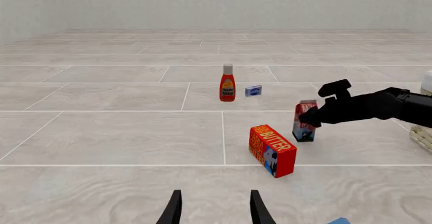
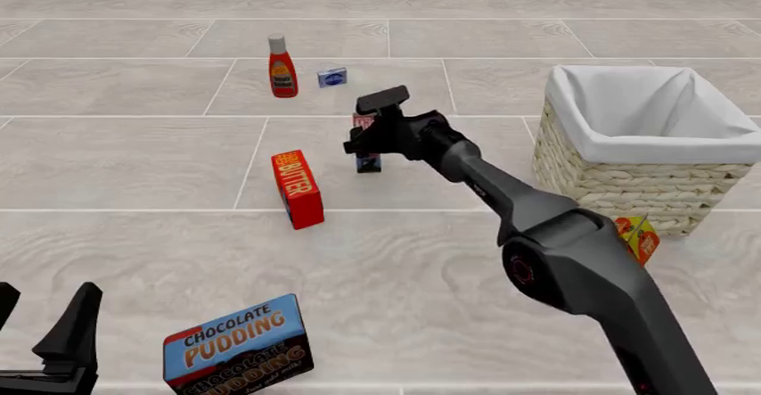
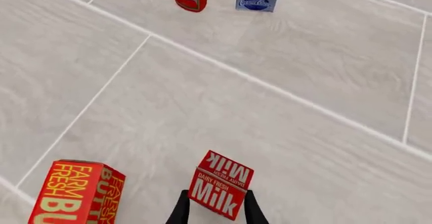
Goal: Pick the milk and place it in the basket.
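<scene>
The milk [image 2: 369,160], a small carton with a red top and dark bottom, stands upright on the floor-like table near the middle. It also shows in the left wrist view [image 1: 304,129] and the right wrist view [image 3: 220,185]. My right gripper [image 2: 362,136] is down over it, with one finger tight against each side of the red top [image 3: 216,210], shut on it. The wicker basket [image 2: 594,174] with its white lining stands to the right of the milk. My left gripper [image 1: 214,210] is open and empty at the near left [image 2: 42,313].
A red butter box [image 2: 298,188] stands just left of the milk and nearer to me. A ketchup bottle [image 2: 281,68] and a small blue-white box [image 2: 333,78] stand farther back. A chocolate pudding box [image 2: 238,346] lies near left. An orange juice carton [image 2: 636,237] leans by the basket's front.
</scene>
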You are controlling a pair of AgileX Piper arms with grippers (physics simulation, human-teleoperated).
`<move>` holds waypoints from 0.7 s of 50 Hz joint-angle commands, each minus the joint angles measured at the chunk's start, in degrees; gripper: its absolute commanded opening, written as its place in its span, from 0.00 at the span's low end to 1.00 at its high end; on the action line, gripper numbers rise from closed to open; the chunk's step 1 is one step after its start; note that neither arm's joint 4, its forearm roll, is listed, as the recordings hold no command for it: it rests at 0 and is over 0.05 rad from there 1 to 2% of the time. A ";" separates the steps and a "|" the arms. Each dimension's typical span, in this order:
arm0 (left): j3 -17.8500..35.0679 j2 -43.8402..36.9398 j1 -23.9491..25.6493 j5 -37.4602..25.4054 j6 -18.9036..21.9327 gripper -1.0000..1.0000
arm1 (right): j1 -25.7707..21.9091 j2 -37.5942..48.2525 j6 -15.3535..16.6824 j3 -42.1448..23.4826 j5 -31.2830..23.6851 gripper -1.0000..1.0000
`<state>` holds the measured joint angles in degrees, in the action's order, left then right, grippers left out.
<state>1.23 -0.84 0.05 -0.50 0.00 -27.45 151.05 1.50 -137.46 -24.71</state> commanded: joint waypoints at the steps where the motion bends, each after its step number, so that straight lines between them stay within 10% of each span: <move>1: 0.00 0.00 0.01 0.00 0.01 1.00 | 0.05 -7.43 0.86 7.59 4.27 0.00; 35: 0.00 0.01 0.00 0.00 0.00 1.00 | -0.27 -28.92 4.70 27.11 11.45 0.00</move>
<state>1.23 -0.84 0.05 -0.49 0.00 -27.61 128.81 6.51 -114.20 -15.05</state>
